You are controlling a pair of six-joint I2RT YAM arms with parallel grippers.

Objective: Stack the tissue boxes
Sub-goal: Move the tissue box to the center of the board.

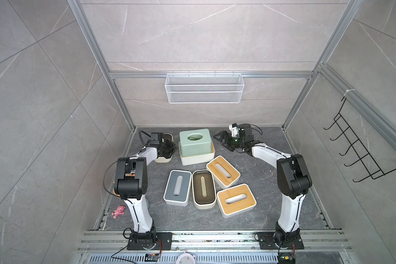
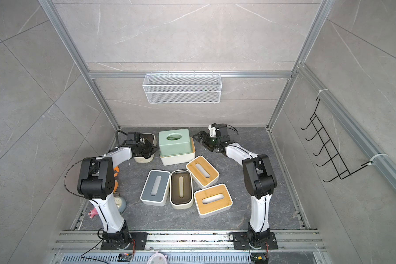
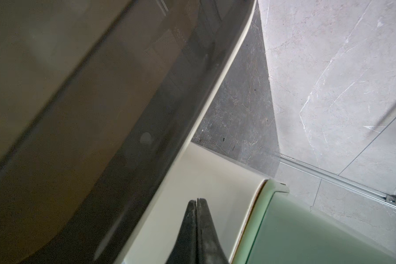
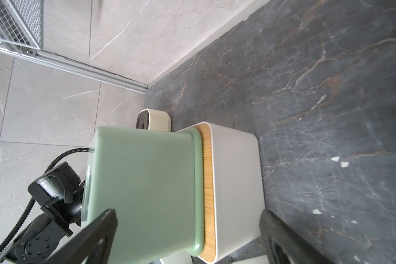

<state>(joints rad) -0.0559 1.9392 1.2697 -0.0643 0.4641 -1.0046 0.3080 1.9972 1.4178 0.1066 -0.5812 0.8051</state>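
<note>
Pincer pair at the back: left pincer (image 3: 196, 202) shut on nothing, right pincer (image 1: 223, 140) spread wide and empty.
With its tips pressed together, the left one hangs over a dark-lidded cream box (image 1: 162, 158) in the back left corner. Whether it touches the lid is hard to judge from these angles. The right one hovers just beside the sage green box (image 1: 194, 141), which sits upright on a bamboo-lidded white box (image 1: 197, 160) between the two arms. Nearer the arm bases, four more boxes lie flat and close together on the dark surface (image 1: 261, 182). They are a grey-blue-lidded box (image 1: 177, 187), a second cream box (image 1: 204, 189) just beside it, an angled bamboo box (image 1: 223, 171) and a front bamboo box (image 1: 236, 200). A pink plush toy (image 1: 118, 211) lies by the left arm's base.
</note>
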